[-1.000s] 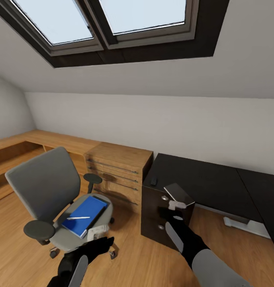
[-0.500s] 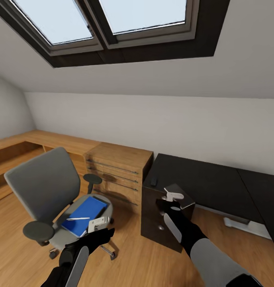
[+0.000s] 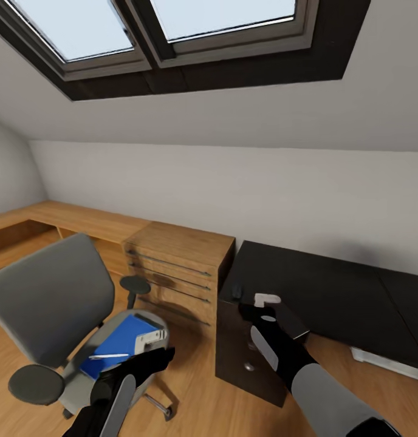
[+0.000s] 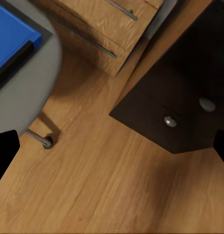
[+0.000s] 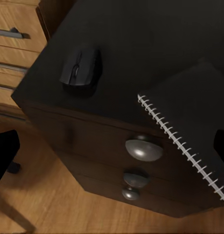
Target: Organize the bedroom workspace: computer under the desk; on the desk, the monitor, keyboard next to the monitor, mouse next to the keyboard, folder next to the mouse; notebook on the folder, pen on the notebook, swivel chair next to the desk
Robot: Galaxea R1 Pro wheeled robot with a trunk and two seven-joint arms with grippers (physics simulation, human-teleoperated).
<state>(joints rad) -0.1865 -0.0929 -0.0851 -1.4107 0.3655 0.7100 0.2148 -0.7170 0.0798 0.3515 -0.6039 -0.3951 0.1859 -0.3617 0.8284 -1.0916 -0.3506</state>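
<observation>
Well, your right claw [image 3: 267, 301] is open above the notebook [image 5: 190, 122] hanging over the desk [image 3: 330, 285] corner, with the mouse [image 5: 81, 66] just ahead. It isn't clamped. The folder [image 3: 115, 347] lies beside your spread left claw [image 3: 149, 341], and it probably belongs down first.

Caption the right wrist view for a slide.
Spiral-bound notebook overhanging the black desk corner, mouse beside it, above the drawer knobs.

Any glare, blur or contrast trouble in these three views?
Head view: sharp, skylights bright without blowout; the glossy black L-shaped desk shows little sheen. Right wrist view: the small black mouse barely separates from that top, while the black spiral-bound notebook reads mainly by its white coil. Left wrist view: even light, soft shadow on the wood floor beside the bright-blue folder.
</observation>
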